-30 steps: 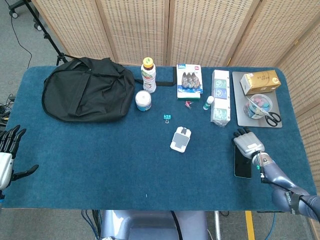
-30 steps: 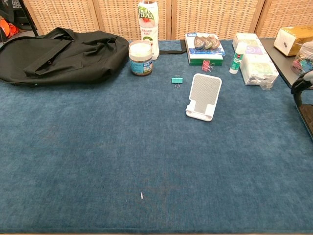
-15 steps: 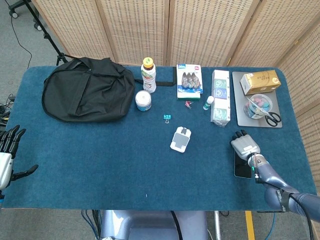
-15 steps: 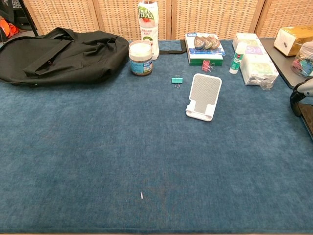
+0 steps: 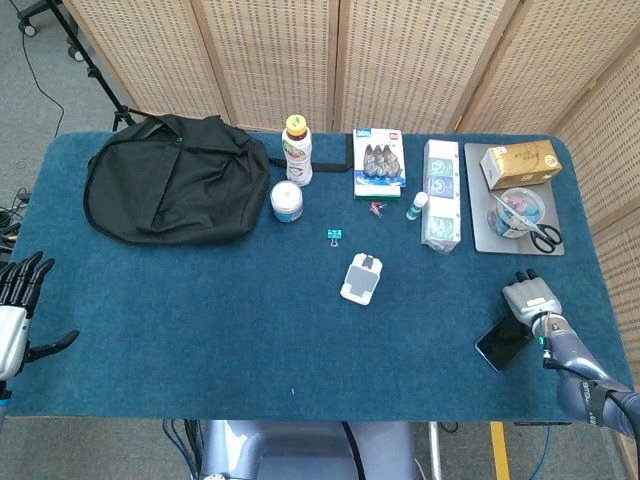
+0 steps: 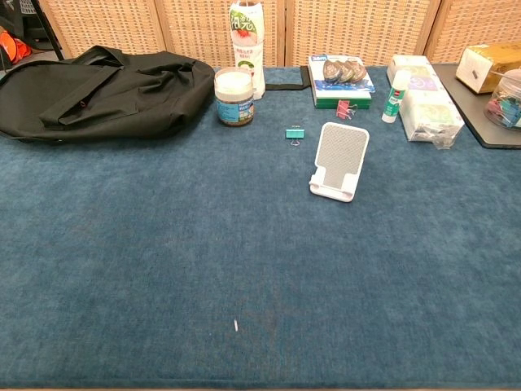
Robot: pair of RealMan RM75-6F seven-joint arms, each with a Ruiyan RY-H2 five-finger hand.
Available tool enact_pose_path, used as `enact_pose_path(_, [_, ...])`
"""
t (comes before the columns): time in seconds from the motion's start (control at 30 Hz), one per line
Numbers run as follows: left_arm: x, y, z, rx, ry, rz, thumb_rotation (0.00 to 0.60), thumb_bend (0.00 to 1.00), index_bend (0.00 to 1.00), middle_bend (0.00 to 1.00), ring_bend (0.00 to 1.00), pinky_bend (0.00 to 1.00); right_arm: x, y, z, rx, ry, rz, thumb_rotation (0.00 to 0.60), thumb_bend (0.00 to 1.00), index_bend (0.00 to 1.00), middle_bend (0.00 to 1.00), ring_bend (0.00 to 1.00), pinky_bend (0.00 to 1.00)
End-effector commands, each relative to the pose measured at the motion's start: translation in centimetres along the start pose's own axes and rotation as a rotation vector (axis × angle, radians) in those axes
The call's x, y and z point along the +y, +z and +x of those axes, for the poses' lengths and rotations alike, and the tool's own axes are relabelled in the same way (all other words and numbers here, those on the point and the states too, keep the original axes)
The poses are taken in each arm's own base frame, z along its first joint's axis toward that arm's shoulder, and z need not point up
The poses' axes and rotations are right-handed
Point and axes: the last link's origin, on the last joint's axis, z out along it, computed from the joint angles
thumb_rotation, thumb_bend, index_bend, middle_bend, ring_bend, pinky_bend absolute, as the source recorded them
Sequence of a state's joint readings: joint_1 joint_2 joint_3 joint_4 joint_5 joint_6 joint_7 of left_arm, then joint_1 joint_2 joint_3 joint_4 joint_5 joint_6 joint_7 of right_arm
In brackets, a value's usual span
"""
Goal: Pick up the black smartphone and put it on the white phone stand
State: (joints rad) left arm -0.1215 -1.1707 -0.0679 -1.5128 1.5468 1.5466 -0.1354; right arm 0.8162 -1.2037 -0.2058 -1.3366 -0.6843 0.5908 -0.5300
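Observation:
The black smartphone [image 5: 502, 342] lies diagonally near the table's front right corner in the head view. Its upper end is tucked under my right hand [image 5: 528, 297], which grips it from above with the fingers pointing away from me. The white phone stand [image 5: 361, 278] sits upright at mid-table, well to the left of that hand, and it carries nothing; the stand [image 6: 338, 161] also shows in the chest view. My left hand [image 5: 15, 300] hangs off the table's left edge with its fingers spread and holds nothing. The chest view shows neither hand nor the phone.
A black bag [image 5: 175, 180] fills the back left. A bottle [image 5: 297, 150], a jar [image 5: 287, 201], a green clip [image 5: 334, 235], a glue stick [image 5: 416, 206], boxes [image 5: 441, 195] and a grey tray [image 5: 520, 200] with scissors line the back.
My right hand has moved right and toward the front edge. The smartphone has turned from lengthwise to diagonal and shifted with it. The hand has left the chest view.

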Motion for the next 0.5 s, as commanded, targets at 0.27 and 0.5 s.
enact_pose_path(0.27, [0.2, 0.0, -0.2, -0.005, 0.004, -0.004, 0.6, 0.0, 0.0, 0.0, 0.0, 0.0, 1.7, -1.5, -0.2, 0.052, 0.078, 0.01, 0.6, 0.14, 0.39, 0.25, 0.06, 0.0])
enact_pose_path(0.5, [0.1, 0.0, 0.0, 0.0, 0.002, 0.0, 0.6, 0.0, 0.0, 0.0, 0.0, 0.0, 2.5, -4.5, -1.1, 0.242, 0.05, 0.14, 0.6, 0.0, 0.13, 0.0, 0.0, 0.0])
